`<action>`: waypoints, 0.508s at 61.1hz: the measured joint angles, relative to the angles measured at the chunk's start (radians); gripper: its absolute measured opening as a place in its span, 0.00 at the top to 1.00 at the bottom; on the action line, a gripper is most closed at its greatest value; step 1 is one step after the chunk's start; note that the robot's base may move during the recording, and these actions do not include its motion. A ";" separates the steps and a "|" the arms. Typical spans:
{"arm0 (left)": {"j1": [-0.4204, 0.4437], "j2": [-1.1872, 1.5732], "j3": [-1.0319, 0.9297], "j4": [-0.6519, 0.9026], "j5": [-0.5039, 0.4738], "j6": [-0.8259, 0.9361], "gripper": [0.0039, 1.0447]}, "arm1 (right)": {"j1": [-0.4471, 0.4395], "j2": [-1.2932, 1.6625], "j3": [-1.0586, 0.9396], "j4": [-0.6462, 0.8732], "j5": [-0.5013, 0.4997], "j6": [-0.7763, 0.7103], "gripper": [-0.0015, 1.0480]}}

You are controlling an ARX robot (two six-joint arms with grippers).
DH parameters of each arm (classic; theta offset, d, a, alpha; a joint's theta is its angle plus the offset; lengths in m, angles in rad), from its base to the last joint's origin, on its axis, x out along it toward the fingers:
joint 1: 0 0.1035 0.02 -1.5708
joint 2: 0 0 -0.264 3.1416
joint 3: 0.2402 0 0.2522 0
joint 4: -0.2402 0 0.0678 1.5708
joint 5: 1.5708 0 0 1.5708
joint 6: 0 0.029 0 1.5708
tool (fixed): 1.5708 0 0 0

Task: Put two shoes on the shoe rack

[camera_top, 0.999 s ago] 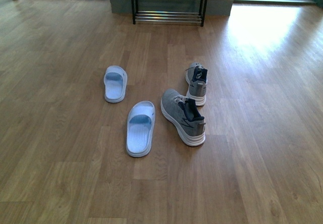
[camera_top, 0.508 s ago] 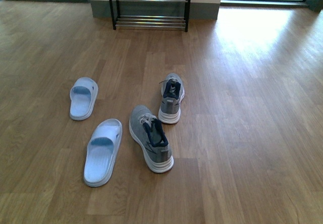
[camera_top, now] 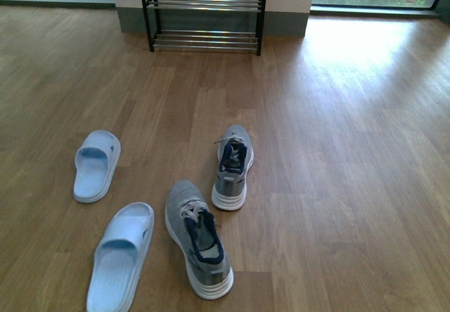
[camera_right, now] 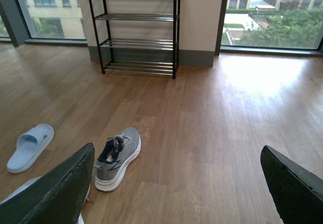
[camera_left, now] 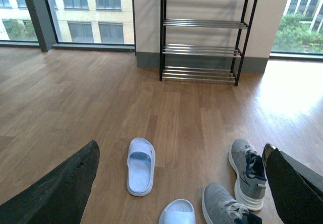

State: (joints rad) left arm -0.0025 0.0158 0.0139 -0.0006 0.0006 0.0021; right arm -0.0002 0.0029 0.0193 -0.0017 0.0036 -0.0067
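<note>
Both claws stand wide open and hold nothing: the left claw [camera_left: 180, 151] and the right claw [camera_right: 177, 151] each show two dark fingers spread to the edges of their wrist views, with the shoes low down ahead of them. All four shoes sit on their soles, well apart from the shoe rack [camera_top: 204, 41], which stands far ahead with its chrome rods bare.

The near sneaker [camera_top: 199, 245] and the far sneaker [camera_top: 230, 166] lie close together, heels toward the robot. Just to their left are the near slide [camera_top: 121, 256] and the far slide [camera_top: 96, 164].

The sneakers look light, but their knit uppers are probably soft and would cave in under a squeeze over the toe. The best hold is likely across the heel collar, where the back is stiffer, or one finger inside the opening and one outside. The slides look lighter again, rubbery and springy, perhaps a little slick. Pinching the strap over the foot should hold better than gripping the flat sole edge. On thin round rods either shoe may tip unless it is set down flat across several.
</note>
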 joint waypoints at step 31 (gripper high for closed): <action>-0.045 0.933 0.344 0.000 -0.164 -0.608 0.09 | 0.000 0.001 0.000 0.000 -0.001 0.000 0.09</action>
State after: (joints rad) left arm -0.0475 0.9485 0.3576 -0.0006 -0.1635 -0.6064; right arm -0.0002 0.0036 0.0193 -0.0017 0.0025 -0.0071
